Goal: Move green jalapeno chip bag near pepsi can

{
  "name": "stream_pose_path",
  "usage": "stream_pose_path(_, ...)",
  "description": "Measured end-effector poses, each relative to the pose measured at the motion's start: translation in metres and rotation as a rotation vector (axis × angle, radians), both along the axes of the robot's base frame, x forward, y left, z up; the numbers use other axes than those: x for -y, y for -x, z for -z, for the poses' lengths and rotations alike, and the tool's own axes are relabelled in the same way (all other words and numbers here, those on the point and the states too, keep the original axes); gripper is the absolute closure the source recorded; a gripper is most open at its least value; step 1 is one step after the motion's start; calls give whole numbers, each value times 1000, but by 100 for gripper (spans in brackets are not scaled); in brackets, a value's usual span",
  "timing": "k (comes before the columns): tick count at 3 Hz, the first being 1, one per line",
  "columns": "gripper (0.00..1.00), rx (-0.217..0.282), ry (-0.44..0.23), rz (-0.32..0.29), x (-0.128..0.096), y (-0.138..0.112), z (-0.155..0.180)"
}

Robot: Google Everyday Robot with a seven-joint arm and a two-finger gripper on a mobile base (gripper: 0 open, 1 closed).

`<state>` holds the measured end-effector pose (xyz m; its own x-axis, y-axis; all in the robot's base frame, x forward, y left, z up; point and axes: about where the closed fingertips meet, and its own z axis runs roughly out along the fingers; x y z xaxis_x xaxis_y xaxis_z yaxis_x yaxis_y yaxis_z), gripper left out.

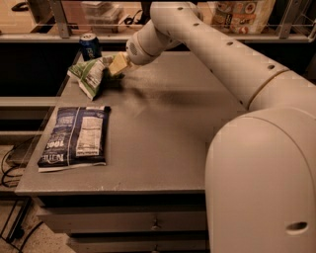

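Note:
The green jalapeno chip bag is a light green crinkly bag at the table's far left corner. My gripper is opening at its right end and the bag is tilted, its lower end close to the tabletop. The pepsi can, dark blue with a silver top, stands upright at the far left edge, just behind and left of the bag. The arm reaches in from the right across the table.
A dark navy-blue chip bag lies flat near the table's front left edge. Shelving with packaged goods runs behind the table. Drawers sit below the front edge. Cables lie on the floor at left.

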<state>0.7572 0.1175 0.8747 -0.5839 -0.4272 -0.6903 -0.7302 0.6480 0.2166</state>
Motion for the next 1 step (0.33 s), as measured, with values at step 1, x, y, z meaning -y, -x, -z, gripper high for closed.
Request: stream_pose_path(1,0,-3,1,-2,-2,0,2)
